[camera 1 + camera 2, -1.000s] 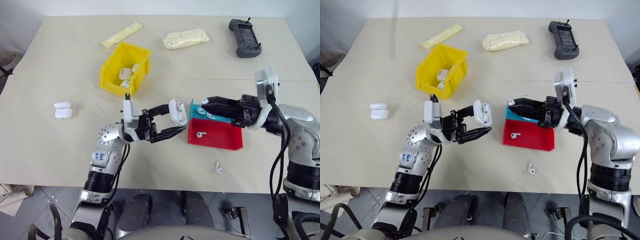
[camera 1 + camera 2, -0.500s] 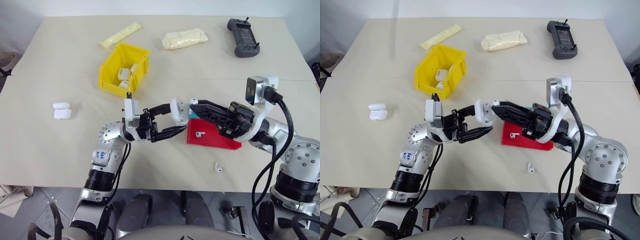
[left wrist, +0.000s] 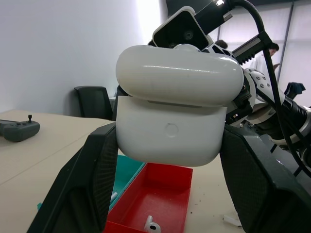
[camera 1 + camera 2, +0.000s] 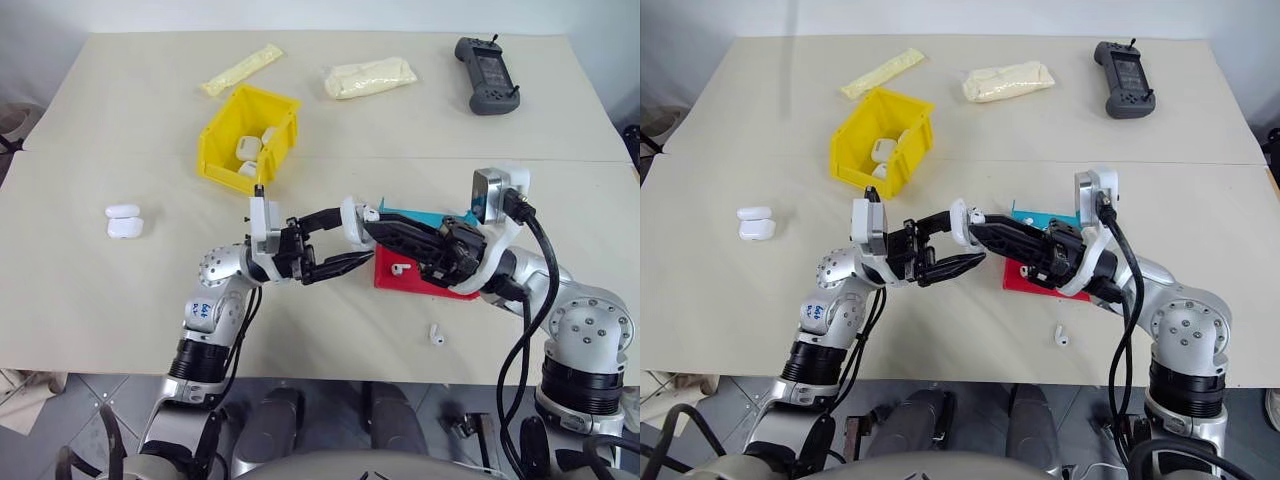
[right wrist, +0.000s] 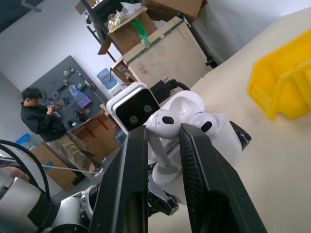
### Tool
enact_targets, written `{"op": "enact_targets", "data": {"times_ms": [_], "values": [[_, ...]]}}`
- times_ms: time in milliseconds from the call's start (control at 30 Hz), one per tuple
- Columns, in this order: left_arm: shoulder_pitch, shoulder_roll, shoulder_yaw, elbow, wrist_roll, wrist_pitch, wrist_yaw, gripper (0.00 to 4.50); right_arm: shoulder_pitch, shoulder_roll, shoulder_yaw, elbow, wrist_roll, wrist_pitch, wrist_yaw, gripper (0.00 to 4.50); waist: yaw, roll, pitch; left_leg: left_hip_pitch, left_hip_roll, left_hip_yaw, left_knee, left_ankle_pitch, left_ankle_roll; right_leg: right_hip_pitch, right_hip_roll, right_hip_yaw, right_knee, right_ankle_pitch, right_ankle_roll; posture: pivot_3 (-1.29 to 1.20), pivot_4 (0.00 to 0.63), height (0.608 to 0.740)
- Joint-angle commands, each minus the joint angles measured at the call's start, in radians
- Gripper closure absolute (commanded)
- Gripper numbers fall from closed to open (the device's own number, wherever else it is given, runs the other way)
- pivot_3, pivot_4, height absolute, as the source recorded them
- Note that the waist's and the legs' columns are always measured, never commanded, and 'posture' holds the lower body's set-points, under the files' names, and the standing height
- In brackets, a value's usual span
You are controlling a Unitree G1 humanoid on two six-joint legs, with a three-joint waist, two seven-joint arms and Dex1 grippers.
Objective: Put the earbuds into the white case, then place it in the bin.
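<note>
On the left of the table [image 4: 100,300] a spare white case lies open, well apart from the work. Further in stands the yellow bin [image 4: 250,135], already holding a few white cases. In front of it the left gripper [image 4: 335,240] is clamped on the white case [image 4: 353,221], held up above the table with its lid open. Meeting it from the right, the right gripper [image 4: 372,215] pinches one earbud [image 5: 164,127] between narrowly set fingers, its tip right at the mouth of the case. The step in hand looks like seating this earbud; the next move calls for lining its stem up with a slot and pushing it home before letting go. Below the right arm sit a blue tray [image 4: 420,216] and a red tray [image 4: 425,278] with another earbud [image 4: 402,268] in it, and one more earbud [image 4: 437,336] lies loose on the table nearer the robot. The head views give this layout but hide the pinch itself; the right wrist view shows the earbud's stem between the fingers, and the left wrist view shows the case's front and raised lid [image 3: 180,73].
</note>
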Motion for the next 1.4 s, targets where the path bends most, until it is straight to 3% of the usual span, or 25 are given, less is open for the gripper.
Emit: {"op": "enact_targets", "data": {"times_ms": [33,500,800,833,1167,1400], "values": [[-0.010,-0.007,0.008,-0.044,-0.027,0.000,0.008,1.73,0.019,-0.016,0.022,-0.031,-0.022,-0.035,0.016,3.95,0.000,0.000,0.000,0.000,0.000,0.000,0.000,0.000,0.000,0.000,0.000,0.000,0.000,0.000,0.000,0.00,0.150,0.740],[-0.020,-0.022,0.016,-0.042,-0.032,0.007,0.022,1.73,0.030,-0.057,0.130,-0.053,-0.180,-0.167,0.077,3.95,0.000,0.000,0.000,0.000,0.000,0.000,0.000,0.000,0.000,0.000,0.000,0.000,0.000,0.000,0.000,0.00,0.150,0.740],[-0.029,-0.033,0.017,-0.033,-0.030,0.001,0.026,1.73,0.027,-0.064,0.135,-0.055,-0.139,-0.130,0.040,3.95,0.000,0.000,0.000,0.000,0.000,0.000,0.000,0.000,0.000,0.000,0.000,0.000,-0.001,0.000,0.000,0.00,0.150,0.740],[-0.029,-0.033,0.017,-0.032,-0.030,0.001,0.025,1.73,0.025,-0.065,0.136,-0.057,-0.136,-0.129,0.036,3.21,0.000,0.000,0.000,0.000,0.000,0.000,0.000,0.000,0.000,0.000,0.000,0.000,-0.001,0.000,0.000,0.00,0.150,0.740],[-0.036,-0.040,0.018,-0.020,-0.027,-0.004,0.015,1.73,-0.001,-0.113,0.089,-0.061,-0.107,-0.126,0.018,0.04,0.001,0.000,0.000,0.000,0.000,0.000,0.000,0.000,0.000,0.000,0.000,0.000,-0.001,0.000,0.000,0.00,0.150,0.740],[-0.011,0.022,0.040,-0.031,-0.033,0.013,-0.031,1.73,0.179,-0.274,-0.100,-0.070,-0.182,-0.223,0.124,0.01,0.005,0.000,0.000,0.000,-0.001,0.000,0.000,-0.001,0.002,0.001,0.000,0.000,-0.002,0.000,0.000,0.00,0.150,0.740]]}}
